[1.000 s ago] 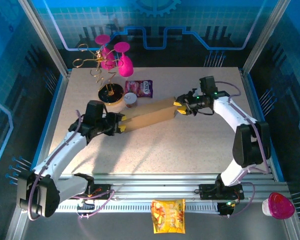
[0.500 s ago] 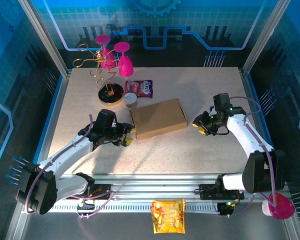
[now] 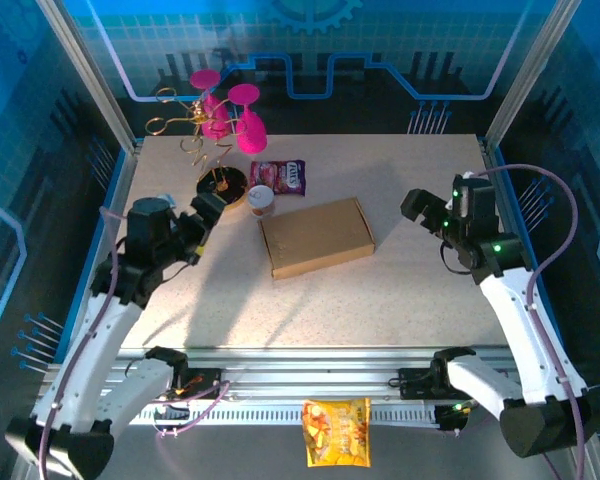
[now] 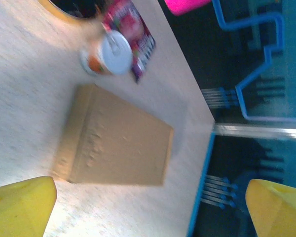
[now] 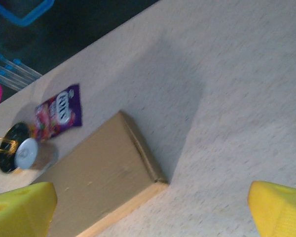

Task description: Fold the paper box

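Note:
The paper box lies flat and closed on the middle of the table, a shallow brown cardboard rectangle. It is also in the left wrist view and the right wrist view. My left gripper hangs raised to the box's left, open, with nothing between its yellow fingertips. To the right of the box my right gripper is lifted off the table, open and empty, its yellow fingertips spread wide. Neither gripper touches the box.
A small can and a purple snack packet sit just behind the box's left corner. A wire stand with pink glasses is at the back left. A yellow snack bag lies below the table's front rail.
A second ago both grippers held the box up on edge between them. It now lies flat, and both grippers have let go and pulled back outward and upward.

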Controlling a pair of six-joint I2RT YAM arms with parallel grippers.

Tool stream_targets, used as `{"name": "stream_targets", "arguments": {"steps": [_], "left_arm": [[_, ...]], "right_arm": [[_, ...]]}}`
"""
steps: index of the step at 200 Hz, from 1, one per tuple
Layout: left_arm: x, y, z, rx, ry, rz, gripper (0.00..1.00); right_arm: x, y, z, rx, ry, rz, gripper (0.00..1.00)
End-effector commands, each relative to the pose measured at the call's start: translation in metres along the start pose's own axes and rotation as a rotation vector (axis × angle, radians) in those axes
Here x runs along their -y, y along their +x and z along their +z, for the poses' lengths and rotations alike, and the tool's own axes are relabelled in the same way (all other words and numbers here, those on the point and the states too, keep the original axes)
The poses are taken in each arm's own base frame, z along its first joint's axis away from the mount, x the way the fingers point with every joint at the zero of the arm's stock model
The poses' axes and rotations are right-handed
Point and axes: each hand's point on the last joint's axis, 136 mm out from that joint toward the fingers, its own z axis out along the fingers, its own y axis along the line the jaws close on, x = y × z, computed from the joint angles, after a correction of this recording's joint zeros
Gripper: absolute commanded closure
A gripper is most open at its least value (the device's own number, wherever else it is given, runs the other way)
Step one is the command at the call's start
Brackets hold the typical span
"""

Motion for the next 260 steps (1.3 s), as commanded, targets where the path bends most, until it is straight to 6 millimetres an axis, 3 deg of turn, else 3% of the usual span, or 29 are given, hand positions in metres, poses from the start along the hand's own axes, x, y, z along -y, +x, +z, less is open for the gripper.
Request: {"name": "stream_targets", "arguments": {"steps": [1,13,26,44,70,87,108,127,169,186,195,205,224,260], "left_arm": [[-0.067,-0.034,-0.033,0.244,-0.302,0.09,0.01],[-0.106,-0.052,-0.058,0.405,-0.482,0.046,0.01],[-0.125,-0.068,-0.072,0.545,-0.572,0.093,0.01],[-0.112,-0.076,-0.037,0.563,-0.451,0.471,0.01],[-0.124,-0.066,0.01,0.533,-0.411,0.767,0.01],[-0.127,-0.057,0.04,0.506,-0.34,0.812,0.01],[-0.139,-0.048,0.073,0.447,-0.327,0.854,0.01],[-0.15,-0.048,0.096,0.414,-0.351,0.859,0.01],[-0.125,-0.075,0.136,0.441,-0.217,0.891,0.01],[-0.12,-0.08,0.152,0.43,-0.182,0.956,0.01],[-0.137,-0.076,0.16,0.42,-0.184,0.941,0.01],[-0.135,-0.077,0.157,0.498,-0.126,0.954,0.01],[-0.137,-0.071,0.154,0.468,-0.116,0.953,0.01],[-0.139,-0.08,0.162,0.443,-0.174,0.925,0.0]], "right_arm": [[0.049,-0.011,-0.005,0.159,0.263,-0.094,0.0],[0.063,-0.01,-0.004,0.218,0.312,-0.162,0.0],[0.074,-0.002,0.004,0.273,0.333,-0.253,0.0],[0.076,0.014,0.023,0.352,0.298,-0.414,0.0],[0.075,0.055,0.066,0.307,0.215,-0.606,0.0],[0.072,0.074,0.092,0.245,0.162,-0.633,0.0],[0.054,0.091,0.121,0.206,0.035,-0.648,0.0],[0.044,0.084,0.137,0.201,0.016,-0.689,0.0],[0.029,0.059,0.155,0.347,-0.097,-0.664,0.0],[0.036,0.068,0.166,0.332,-0.116,-0.648,0.0],[0.04,0.073,0.169,0.351,-0.125,-0.644,0.0],[0.04,0.07,0.164,0.391,-0.126,-0.639,0.0],[0.047,0.067,0.166,0.39,-0.076,-0.622,0.0],[0.057,0.059,0.176,0.343,-0.01,-0.574,0.0]]}}
